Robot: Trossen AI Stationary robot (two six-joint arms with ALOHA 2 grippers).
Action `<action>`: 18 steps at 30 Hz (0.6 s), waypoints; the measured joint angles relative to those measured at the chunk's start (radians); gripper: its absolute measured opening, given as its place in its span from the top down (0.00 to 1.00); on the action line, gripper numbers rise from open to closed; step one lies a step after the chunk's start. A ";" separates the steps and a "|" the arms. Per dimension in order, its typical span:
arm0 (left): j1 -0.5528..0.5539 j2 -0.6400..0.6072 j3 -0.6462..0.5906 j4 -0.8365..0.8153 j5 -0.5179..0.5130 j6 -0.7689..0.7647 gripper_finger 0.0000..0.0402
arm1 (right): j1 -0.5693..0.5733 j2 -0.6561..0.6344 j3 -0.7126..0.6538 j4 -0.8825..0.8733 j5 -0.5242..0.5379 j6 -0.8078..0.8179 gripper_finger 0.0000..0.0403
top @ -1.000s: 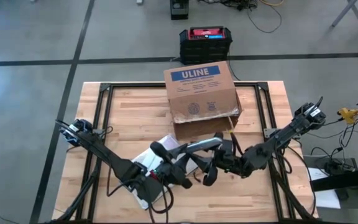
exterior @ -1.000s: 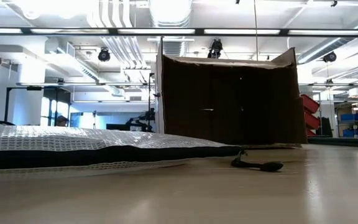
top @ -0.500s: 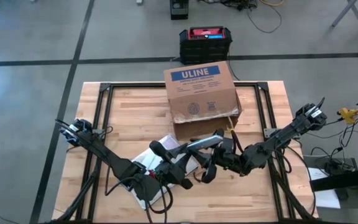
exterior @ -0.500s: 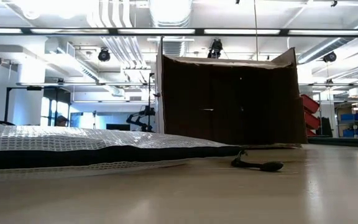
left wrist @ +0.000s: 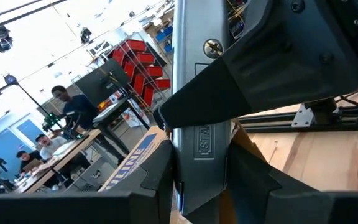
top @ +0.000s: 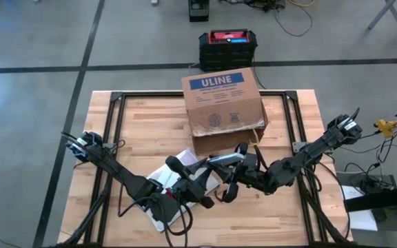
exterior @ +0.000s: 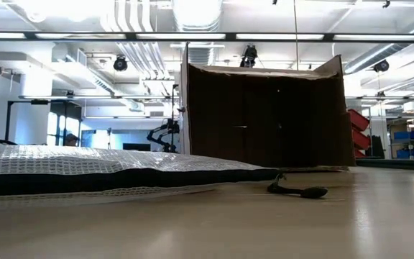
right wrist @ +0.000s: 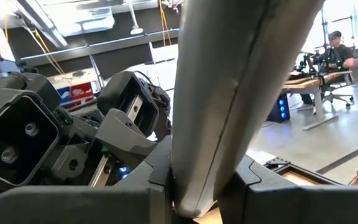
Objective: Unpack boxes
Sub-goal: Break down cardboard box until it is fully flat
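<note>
An open cardboard box (exterior: pixel 268 115) stands upright on the tabletop (exterior: pixel 264 223), beside a flat silvery bag (exterior: pixel 85 169).

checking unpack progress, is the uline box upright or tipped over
Tipped on its side: the box shows its label face upward, its dark open mouth facing sideways.

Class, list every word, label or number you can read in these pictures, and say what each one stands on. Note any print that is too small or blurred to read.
"ULINE": white letters on the blue label of the box, in the high view.
"LINE": the same label, partly cut off, in the left wrist view.
"STA": stamped on the metal tool, the rest hidden.
Black print and round marks on the box: too small to read.
Red-topped case behind the table: label unreadable.
</note>
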 joint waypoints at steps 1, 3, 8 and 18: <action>0.000 0.000 -0.001 0.000 0.000 -0.004 0.75 | 0.000 0.000 0.000 0.000 0.001 0.000 0.86; 0.000 0.000 -0.001 0.000 0.000 -0.010 0.74 | 0.000 0.000 0.000 -0.001 0.000 -0.001 0.86; -0.001 0.004 -0.006 -0.014 -0.002 -0.028 0.74 | 0.000 -0.003 0.000 -0.049 0.000 -0.002 0.86; -0.031 0.006 -0.007 -0.141 0.063 -0.170 0.65 | 0.043 -0.022 -0.001 -0.140 -0.057 -0.110 0.86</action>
